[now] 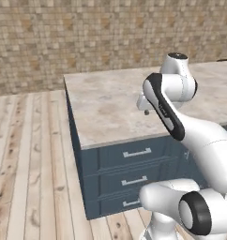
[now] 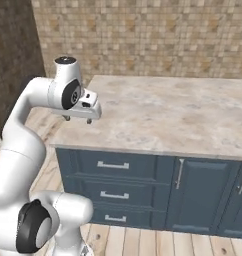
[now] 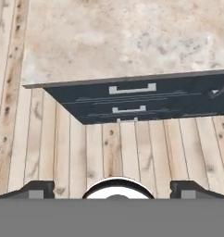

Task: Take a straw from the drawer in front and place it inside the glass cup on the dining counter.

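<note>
In the left base view the gripper (image 1: 147,111) hangs over the floor in front of the dining counter (image 1: 106,105), above the top drawer (image 1: 134,153), which is shut in a stack of three.

In the right base view cabinet doors (image 2: 200,192) stand beside the drawers.

The hand view looks down on the plank floor (image 3: 109,148); the fingers (image 3: 37,189) stand wide apart, probably holding nothing.

The white arm rises from the lower right of the left base view, bends at a dark-jointed elbow and carries its gripper (image 2: 78,119) pointing downward at mid-left of the right base view (fingertips (image 3: 37,189) set wide apart, holding nothing).
</note>
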You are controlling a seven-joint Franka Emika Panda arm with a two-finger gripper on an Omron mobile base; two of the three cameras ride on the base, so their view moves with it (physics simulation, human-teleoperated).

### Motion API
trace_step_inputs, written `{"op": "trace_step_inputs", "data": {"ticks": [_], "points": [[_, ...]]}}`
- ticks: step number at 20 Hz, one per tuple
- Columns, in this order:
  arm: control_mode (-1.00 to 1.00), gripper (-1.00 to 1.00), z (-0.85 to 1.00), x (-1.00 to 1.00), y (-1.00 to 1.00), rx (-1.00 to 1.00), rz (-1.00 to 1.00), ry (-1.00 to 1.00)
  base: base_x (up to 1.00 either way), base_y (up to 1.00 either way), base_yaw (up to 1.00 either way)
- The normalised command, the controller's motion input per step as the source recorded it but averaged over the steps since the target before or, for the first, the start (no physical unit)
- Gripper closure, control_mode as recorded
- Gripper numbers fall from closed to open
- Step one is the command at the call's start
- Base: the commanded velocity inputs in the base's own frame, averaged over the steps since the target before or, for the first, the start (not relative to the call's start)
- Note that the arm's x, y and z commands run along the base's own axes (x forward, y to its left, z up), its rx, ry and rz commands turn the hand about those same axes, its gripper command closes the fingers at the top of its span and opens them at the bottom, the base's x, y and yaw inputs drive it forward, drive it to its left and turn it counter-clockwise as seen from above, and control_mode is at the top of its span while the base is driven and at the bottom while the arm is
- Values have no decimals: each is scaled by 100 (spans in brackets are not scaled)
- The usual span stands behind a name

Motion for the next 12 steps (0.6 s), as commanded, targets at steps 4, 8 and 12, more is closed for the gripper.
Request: {"op": "trace_step_inputs", "data": {"ticks": [4,8,12], "points": [[100,-100,0,0,0,0,0,0,-14,100,-40],[100,-100,0,0,0,0,0,0,0,100,-47],[100,-100,0,0,0,0,0,0,0,100,-51]]}}
